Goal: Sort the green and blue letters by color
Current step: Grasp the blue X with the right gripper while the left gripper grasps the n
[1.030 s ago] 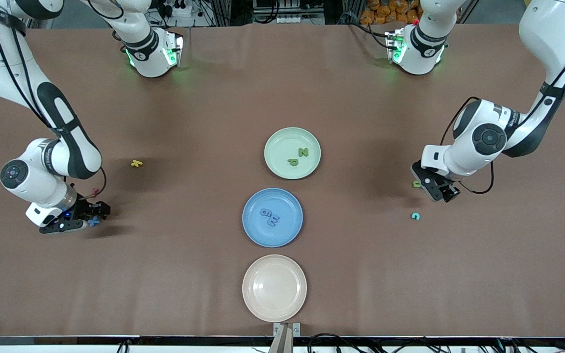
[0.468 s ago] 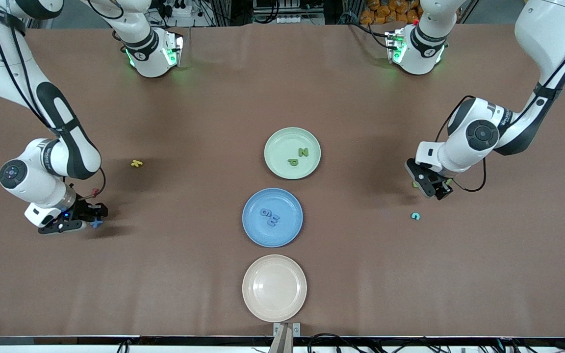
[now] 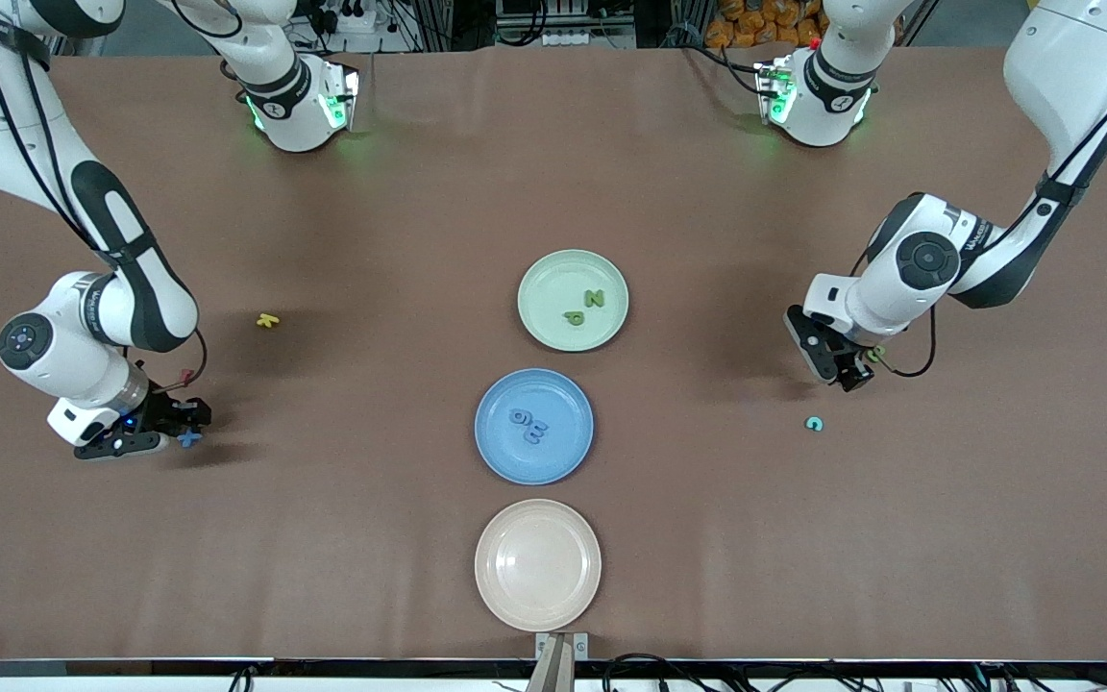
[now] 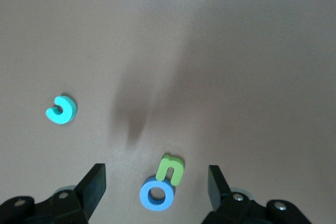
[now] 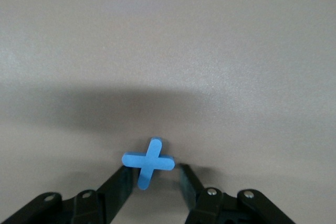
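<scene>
1. Plates: three in a row mid-table (image 3: 371, 240), farthest from the front camera to nearest: green plate (image 3: 539, 322), blue plate (image 3: 496, 452), beige plate (image 3: 537, 565).
2. Green letters: three. N (image 3: 595, 299) and P (image 3: 574, 316) lie flat on the green plate. U (image 4: 171, 169) lies on the table toward the left arm's end.
3. Blue letters: four. A round one (image 3: 520, 417) and an E-like one (image 3: 534, 433) are on the blue plate. O (image 4: 157, 194) is on the table, and X (image 5: 148, 162) is toward the right arm's end.
4. Others: one teal C (image 4: 62, 109), nearer the front camera than the U/O pair. One yellow letter (image 3: 268, 320), farther from it than the X.
5. U lies flat with its legs pointing at the O and touching it. The C's mouth is turned away from that pair.
6. X lies flat. Its longer bar runs along the right tool's reach, the shorter across the jaw gap.
7. Left tool (image 4: 156, 170) is spread wide, holds nothing, and hangs low over the U and O.
8. Right tool (image 5: 156, 171) is at table level, narrowly parted, with the X between the tips. One tip touches it and the other looks just clear, so probably not clamped.
</scene>
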